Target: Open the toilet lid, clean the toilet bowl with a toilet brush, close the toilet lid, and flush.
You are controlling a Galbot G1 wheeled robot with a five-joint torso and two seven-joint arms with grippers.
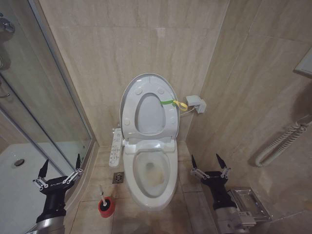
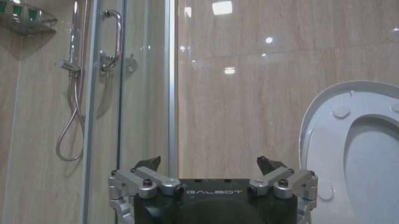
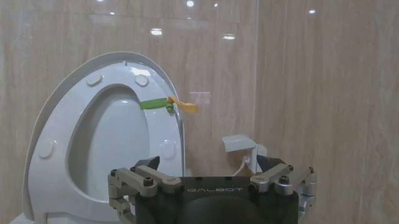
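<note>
Since the toilet lid (image 1: 146, 105) already stands upright against the far wall, the stained toilet bowl (image 1: 151, 176) lies exposed. Both end effectors, left (image 1: 60, 168) and right (image 1: 209, 165), hover spread apart, empty. Toilet brush (image 1: 103, 196) sits near-left in its red cup (image 1: 107, 207); that thin handle could easily slip or tip.

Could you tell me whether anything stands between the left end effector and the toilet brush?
Nothing visible does: the left end effector hangs open above the shower tray's edge, and the toilet brush stands in its red holder beside the toilet bowl.
</note>
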